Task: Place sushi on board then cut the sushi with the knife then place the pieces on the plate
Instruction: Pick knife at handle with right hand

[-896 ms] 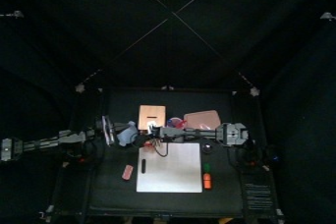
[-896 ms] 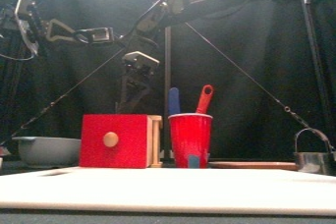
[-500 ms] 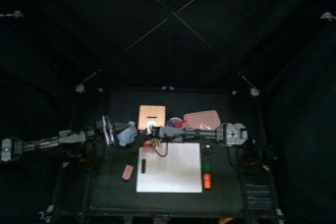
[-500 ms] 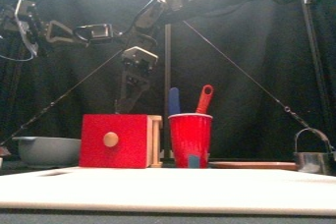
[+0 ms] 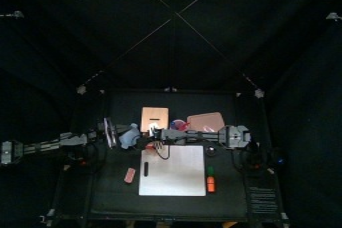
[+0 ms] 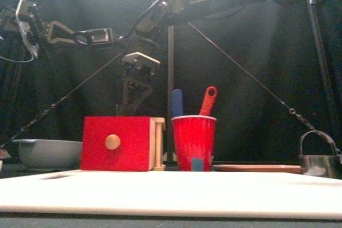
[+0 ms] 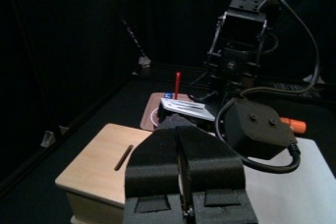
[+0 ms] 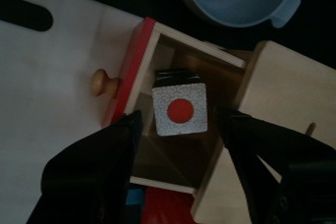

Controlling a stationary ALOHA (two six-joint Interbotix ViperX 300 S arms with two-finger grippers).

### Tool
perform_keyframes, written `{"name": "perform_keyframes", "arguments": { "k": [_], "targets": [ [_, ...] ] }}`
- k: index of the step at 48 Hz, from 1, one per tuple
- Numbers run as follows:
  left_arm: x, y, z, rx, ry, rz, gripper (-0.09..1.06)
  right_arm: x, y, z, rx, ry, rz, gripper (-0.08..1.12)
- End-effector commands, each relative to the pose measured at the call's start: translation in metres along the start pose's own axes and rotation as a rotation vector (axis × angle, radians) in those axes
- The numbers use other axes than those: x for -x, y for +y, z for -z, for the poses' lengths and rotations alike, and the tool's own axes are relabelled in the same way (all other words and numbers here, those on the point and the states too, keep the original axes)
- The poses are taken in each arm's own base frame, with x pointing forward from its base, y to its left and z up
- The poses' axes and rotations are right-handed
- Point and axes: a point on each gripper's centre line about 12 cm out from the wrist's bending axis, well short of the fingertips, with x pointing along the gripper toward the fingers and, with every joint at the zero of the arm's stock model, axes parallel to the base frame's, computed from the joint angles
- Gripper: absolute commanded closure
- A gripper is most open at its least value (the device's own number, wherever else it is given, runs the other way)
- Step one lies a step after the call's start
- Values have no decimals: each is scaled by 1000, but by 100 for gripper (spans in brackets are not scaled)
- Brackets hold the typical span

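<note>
The toy sushi roll of dark green blocks (image 8: 180, 111), its white end marked with a red dot, sits inside the open drawer of the pale wooden box with a red drawer front (image 6: 123, 144). The right claw (image 8: 182, 122) hangs over that drawer, its jaws spread on either side of the roll without pinching it. The left claw (image 7: 184, 144) hovers near the box's slotted top, jaws pressed together on nothing. A red cup holding a blue and a red toy knife (image 6: 194, 142) stands just beside the box. A white cutting board (image 6: 171, 194) lies in front of the box on the table.
</note>
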Motion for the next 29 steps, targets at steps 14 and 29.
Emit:
{"name": "perform_keyframes", "arguments": {
  "k": [14,29],
  "targets": [
    [-1,1,-5,3,-15,-7,93,11,-8,-5,-13,-26,18,23],
    [-1,1,-5,3,-14,-5,93,11,-11,-4,4,-16,42,24]
  ]
}}
